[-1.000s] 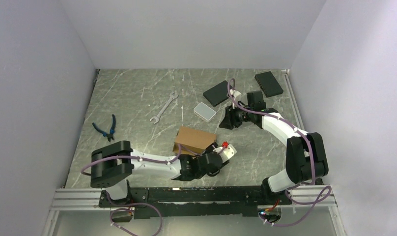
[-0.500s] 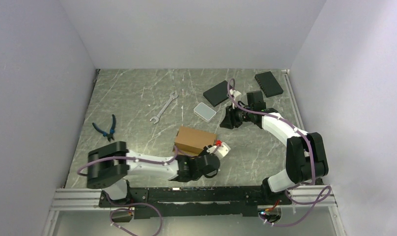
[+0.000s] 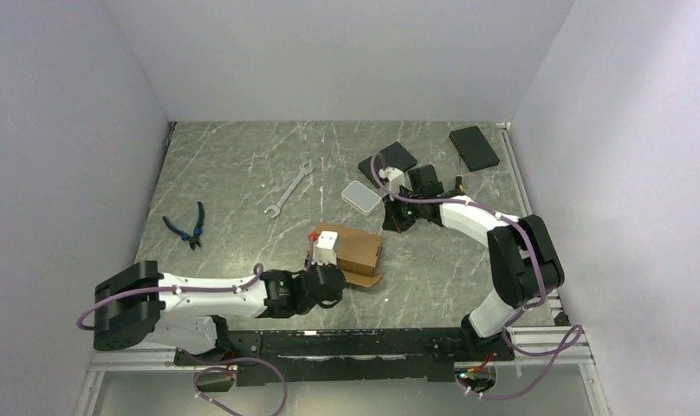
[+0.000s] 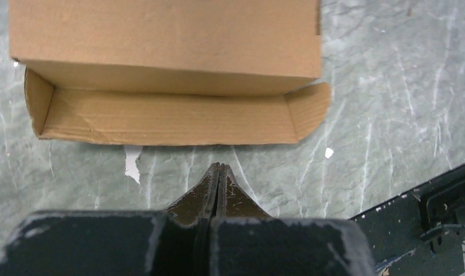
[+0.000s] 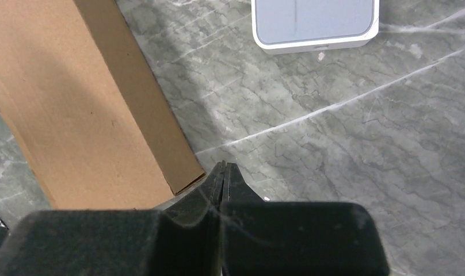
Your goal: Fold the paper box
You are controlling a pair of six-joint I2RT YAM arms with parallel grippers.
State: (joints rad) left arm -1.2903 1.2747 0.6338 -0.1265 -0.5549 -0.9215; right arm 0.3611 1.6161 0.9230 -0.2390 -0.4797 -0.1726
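Observation:
The paper box (image 3: 353, 249) is a small brown corrugated carton in the middle of the table. A long front flap (image 4: 167, 118) with small end tabs lies flat on the table before it. My left gripper (image 4: 219, 167) is shut and empty. It points at that flap from a short way off, at the near side of the box (image 4: 161, 34). My right gripper (image 5: 224, 167) is also shut with nothing in it, just off the box's (image 5: 75, 103) far right corner. In the top view the right gripper (image 3: 398, 222) hovers to the right of the box.
A translucent white case (image 3: 361, 196) (image 5: 313, 23) lies behind the box. Two black slabs (image 3: 388, 161) (image 3: 473, 147) sit at the back right. A wrench (image 3: 290, 198) and blue-handled pliers (image 3: 187, 227) lie to the left. The black rail (image 4: 443, 201) runs along the near edge.
Both grippers have closed. The left wrist swung from the box's right front to its near side. The right gripper moved down. The front flap now lies open.

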